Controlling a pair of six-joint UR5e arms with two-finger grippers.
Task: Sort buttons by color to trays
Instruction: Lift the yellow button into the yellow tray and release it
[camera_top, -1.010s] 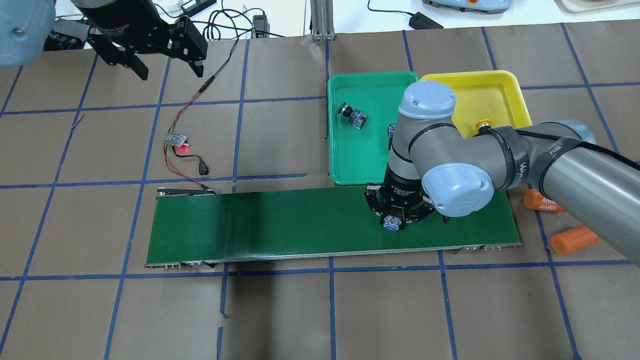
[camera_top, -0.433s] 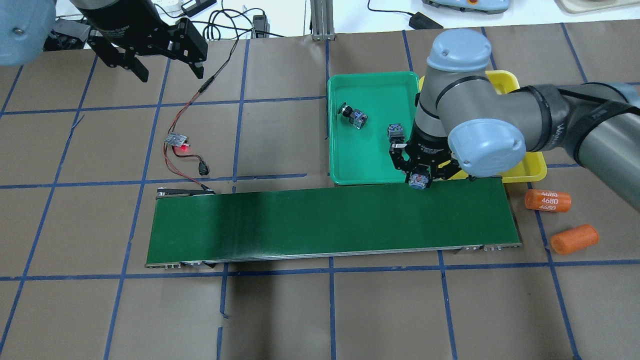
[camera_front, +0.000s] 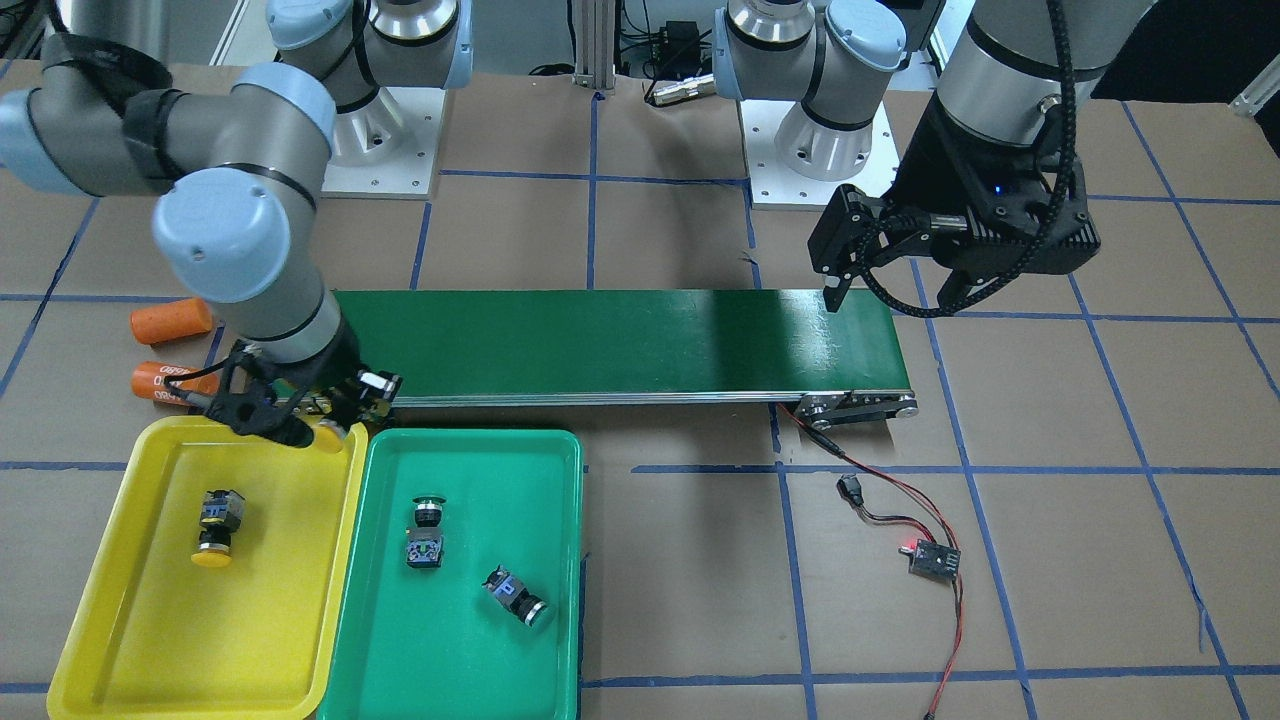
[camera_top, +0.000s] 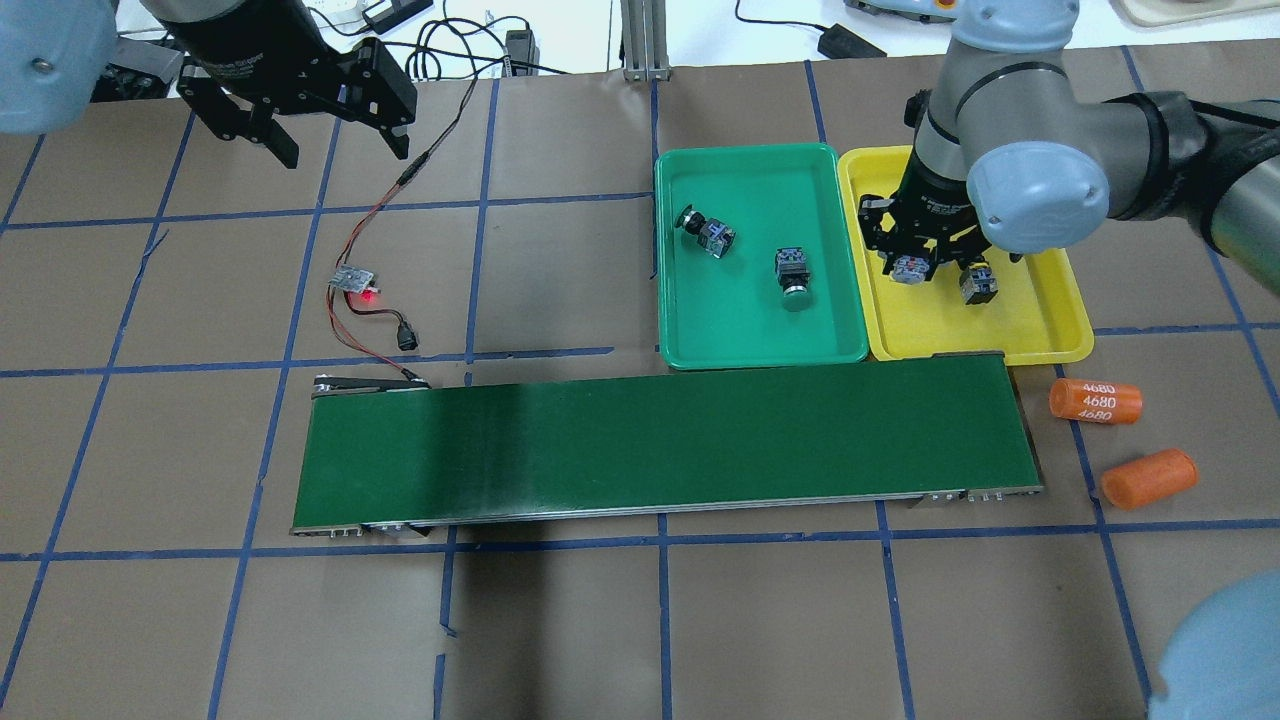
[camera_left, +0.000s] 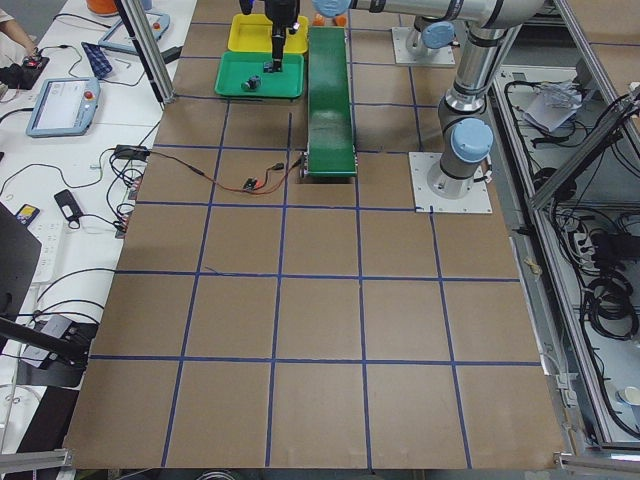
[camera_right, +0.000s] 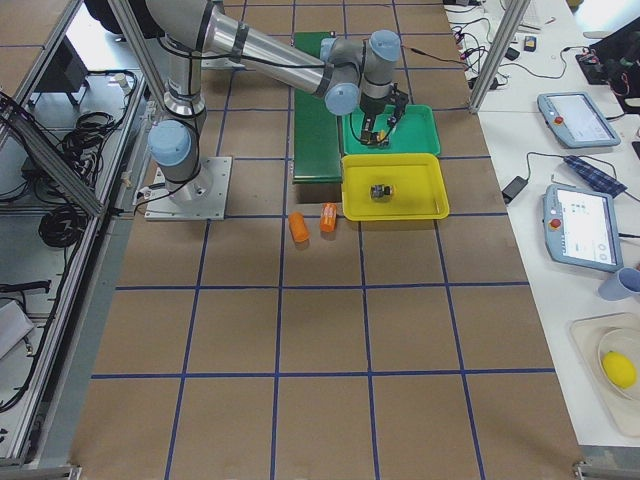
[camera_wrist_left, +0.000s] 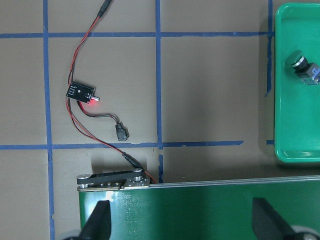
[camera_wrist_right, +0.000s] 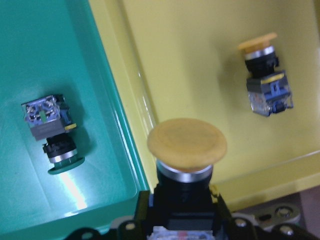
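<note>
Near: conveyor belt (camera_top: 660, 440) has no btns on it. Two orange cylinders (camera_top: 1095, 400) lie just off its right end, not part of the job. L gripper (camera_top: 342, 148) hangs over the belt's left end, fingers spread wide, nothing between them.

Beyond the belt the trays sit side by side, touching: grn tray (camera_top: 700, 330) left, ylw tray (camera_top: 1040, 320) right. Grn tray holds both greens: one grn btn (camera_top: 708, 230) far-left on its side, other grn btn (camera_top: 793, 272) right of it. Ylw tray holds one loose ylw btn (camera_top: 978, 284). R gripper (camera_top: 912, 265) is above the ylw tray's left part, fingers clamped on the last ylw btn (camera_wrist_right: 186, 145), cap down.

My read: 3 of 4 sorted, the 4th is at the correct tray but not let go. Left to do: lower, open, pull out.

Views: overhead shows only the held btn's contact block, cap hidden. R wrist cam shows the ylw cap plainly and puts it close to the wall shared w/ the grn tray, so a drop further left could hit the rim. Front cam puts the cap at the tray's near rim and overhead puts it further in, so the exact spot is unsure. L wrist cam best shows the empty gap. Side cams too small to judge.
</note>
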